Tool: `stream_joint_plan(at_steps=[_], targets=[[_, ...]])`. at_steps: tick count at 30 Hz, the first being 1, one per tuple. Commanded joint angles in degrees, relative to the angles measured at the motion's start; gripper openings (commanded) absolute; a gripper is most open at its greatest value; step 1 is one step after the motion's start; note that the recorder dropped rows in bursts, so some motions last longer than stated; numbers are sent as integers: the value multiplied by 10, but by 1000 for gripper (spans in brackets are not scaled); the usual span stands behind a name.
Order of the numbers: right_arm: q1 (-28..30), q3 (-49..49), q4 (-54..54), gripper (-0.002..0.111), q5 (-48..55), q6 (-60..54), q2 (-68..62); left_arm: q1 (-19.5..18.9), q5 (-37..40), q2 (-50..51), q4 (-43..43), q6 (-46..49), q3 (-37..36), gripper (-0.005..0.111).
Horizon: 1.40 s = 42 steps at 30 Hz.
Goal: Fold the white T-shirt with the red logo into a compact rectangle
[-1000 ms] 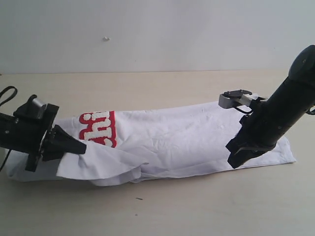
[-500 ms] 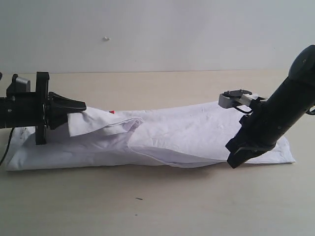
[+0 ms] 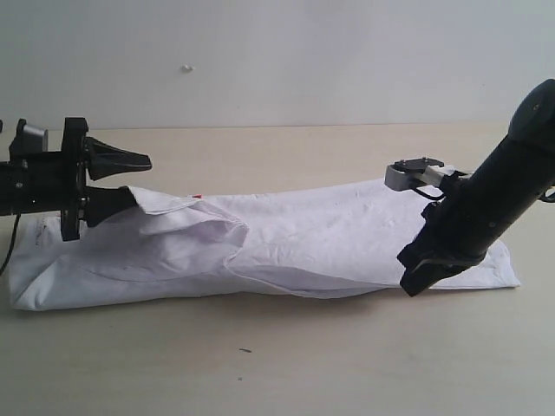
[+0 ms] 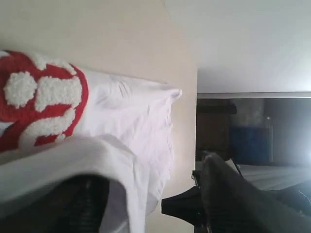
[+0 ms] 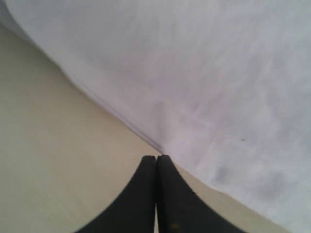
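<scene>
Near the tabletop's (image 3: 277, 364) front right, the right hand (image 3: 414, 279) is closed tight on nothing, its tip at the hem. The white T-shirt (image 3: 329, 238) lies in a long band across the middle, with the red logo (image 4: 43, 104) mostly covered. Farther left, the left hand (image 3: 141, 178) has its jaws parted and a flap draped over the lower finger. If it pulls away, it could snag that flap and undo the fold.

White T-shirt (image 3: 347, 243) on beige table (image 3: 260, 373)

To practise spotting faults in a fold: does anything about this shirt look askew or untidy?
Yes. The white T-shirt lies as a long strip, but the end by the left end effector bulges in a rumpled fold with slanting edges, not flat. The cloth there drapes over one finger of that open end effector.
</scene>
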<state>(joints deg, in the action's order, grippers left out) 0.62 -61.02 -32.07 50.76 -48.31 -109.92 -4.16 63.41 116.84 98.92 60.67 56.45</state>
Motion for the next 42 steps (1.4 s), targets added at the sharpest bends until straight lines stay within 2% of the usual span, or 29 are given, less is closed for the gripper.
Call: stream_joint_plan(at_steps=[1,6,10,17,19,21,25,29,31,34,39,40,42], targets=[[1,1,-5,0,0,0,0,15,3,11,10,6,26,58],[1,1,-5,0,1,0,0,35,-13,34,10,6,51,58],[1,1,-5,0,3,0,0,36,-25,47,10,33,63,58],[1,1,-5,0,5,0,0,-6,16,32,10,119,63,58],[1,1,-5,0,5,0,0,-14,33,25,-39,125,63,56],[1,1,-5,0,7,0,0,-16,34,18,-115,125,63,49],[1,1,-5,0,7,0,0,-10,36,4,-245,125,62,26],[1,1,-6,0,7,0,0,2,40,-9,-319,123,62,5],[1,1,-6,0,8,0,0,10,30,-13,-340,112,62,1],[1,1,-6,0,8,0,0,23,1,-14,-345,70,62,8],[1,1,-6,0,10,0,0,36,-66,-14,-335,-2,62,48],[1,1,-6,0,11,0,0,37,-73,-14,-330,-12,62,53],[1,1,-12,0,13,0,0,37,-83,-13,-319,-16,62,54]])
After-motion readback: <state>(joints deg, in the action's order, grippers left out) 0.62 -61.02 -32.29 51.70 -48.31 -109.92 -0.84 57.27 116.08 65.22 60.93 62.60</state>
